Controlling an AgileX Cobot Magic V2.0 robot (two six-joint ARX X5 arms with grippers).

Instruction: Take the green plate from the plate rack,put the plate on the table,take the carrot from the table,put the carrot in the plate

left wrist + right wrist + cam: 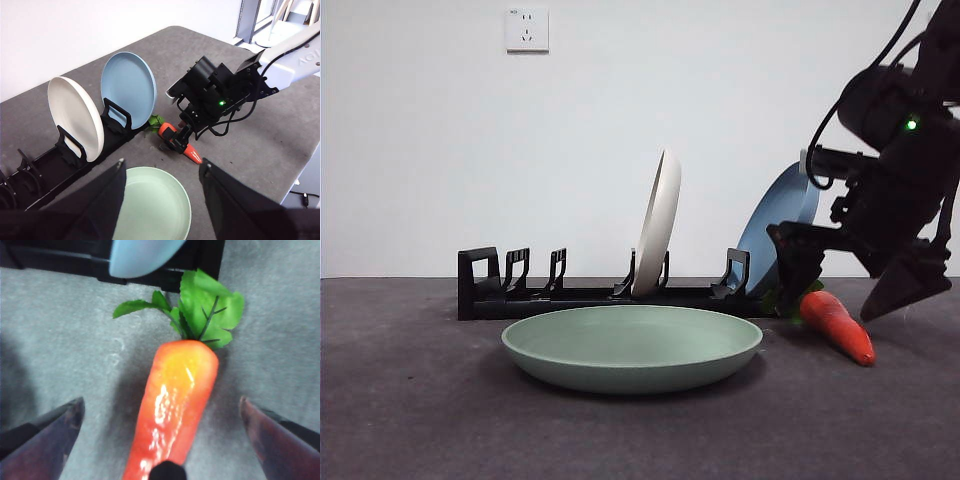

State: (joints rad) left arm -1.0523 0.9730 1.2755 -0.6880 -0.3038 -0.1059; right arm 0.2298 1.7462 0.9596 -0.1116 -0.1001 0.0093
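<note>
The right hand (160, 440) hangs low over the carrot (175, 400) with its two fingers spread wide apart, one on each side of the orange body and neither touching it. In the right wrist view the carrot fills the middle of the frame and runs lengthwise between the fingers, leaves toward the top, so the fingers stand across its short width; closing them looks like all the grasp needs. In the front view this hand (855, 275) sits at the right edge, tilted down from the upper right, with the carrot (838, 326) lying on the desk (420, 420) just below, its tip pointing to the lower right. The green plate (632, 347) already lies flat on the desk at the centre, left of the carrot and in front of the plate rack (590, 295). The left hand (160, 200) waits open above the plate, farther from the carrot.
</note>
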